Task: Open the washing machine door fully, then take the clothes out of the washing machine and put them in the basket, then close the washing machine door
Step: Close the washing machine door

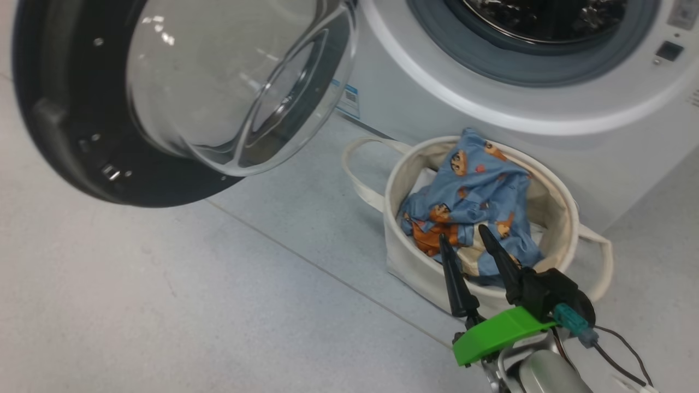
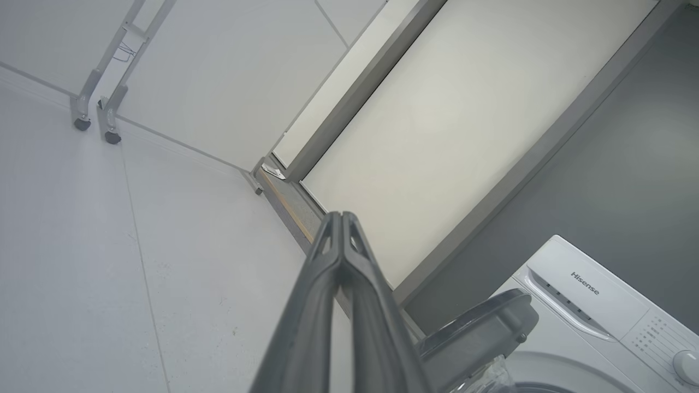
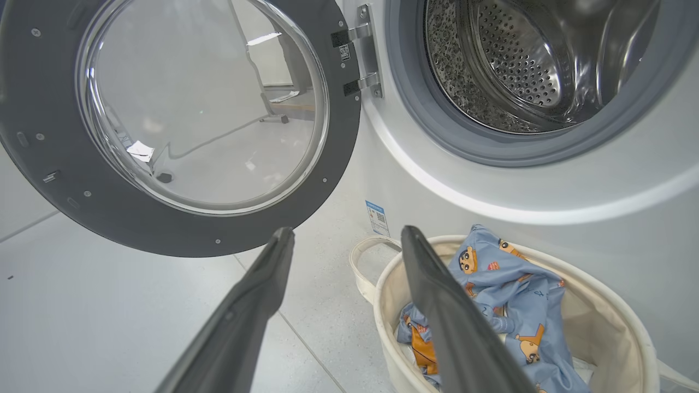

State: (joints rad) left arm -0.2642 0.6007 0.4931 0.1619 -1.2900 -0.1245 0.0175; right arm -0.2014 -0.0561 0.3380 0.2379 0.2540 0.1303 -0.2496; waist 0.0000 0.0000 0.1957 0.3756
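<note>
Apparently steel drum [image 3: 519,71] emptied: soft light blue garments with orange cartoon figures [image 1: 480,180] lie in round cream canvas basket [image 1: 415,262], just beside white front-loader washing machine [image 1: 415,109]. Large round door with glossy black rim and clear glass bowl [image 1: 49,136] stands wide open at left. Door rigid, likely heavy, swings on hinge [image 3: 363,60]. Rim smooth, maybe slippery: push at rim edge far from hinge, not on glass. Right gripper [image 1: 462,233]: fingers apart, empty, over basket, door well apart. Left gripper [image 2: 342,218]: fingers pressed together, empty, door edge beside it in wrist view.

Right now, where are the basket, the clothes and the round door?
the basket [image 1: 407,254], head view, on its cream front wall.
the clothes [image 1: 480,180], head view, on the blue fabric's middle.
the washing machine door [image 1: 60,98], head view, on its black rim.
</note>
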